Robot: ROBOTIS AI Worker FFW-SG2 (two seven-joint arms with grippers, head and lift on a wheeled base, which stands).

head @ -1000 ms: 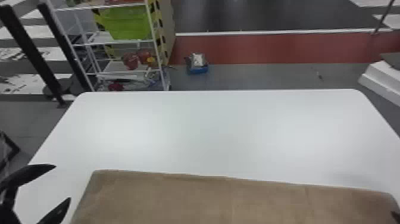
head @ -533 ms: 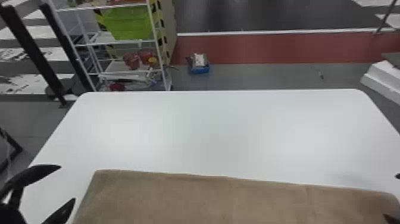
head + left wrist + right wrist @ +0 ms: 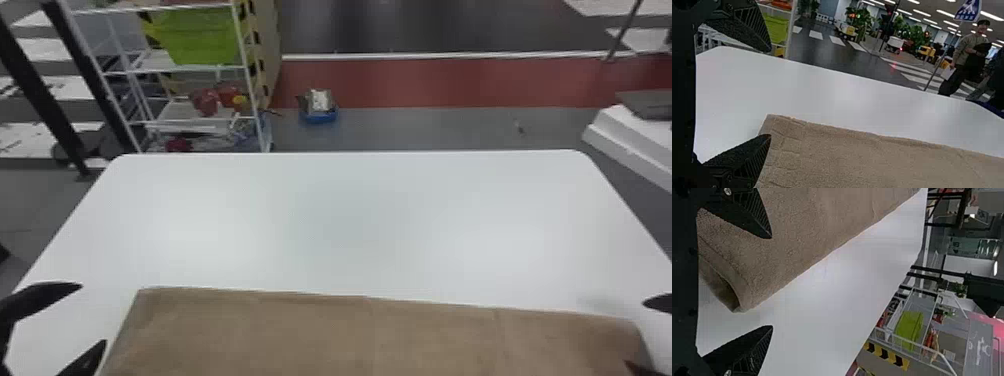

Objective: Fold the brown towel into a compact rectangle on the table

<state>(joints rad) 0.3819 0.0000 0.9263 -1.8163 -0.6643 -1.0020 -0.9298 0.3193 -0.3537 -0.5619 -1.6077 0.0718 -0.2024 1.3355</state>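
White table under the towel, left gripper and right gripper both wide, so a shallow pinch could grab just one layer and skew things.

1. Brown fabric towel along the bottom edge, lying on the round-cornered white table.
2. Black left gripper at lower left, fingers apart; black right gripper at lower right.
3. Lime-green bin on white metal shelving, upper left.
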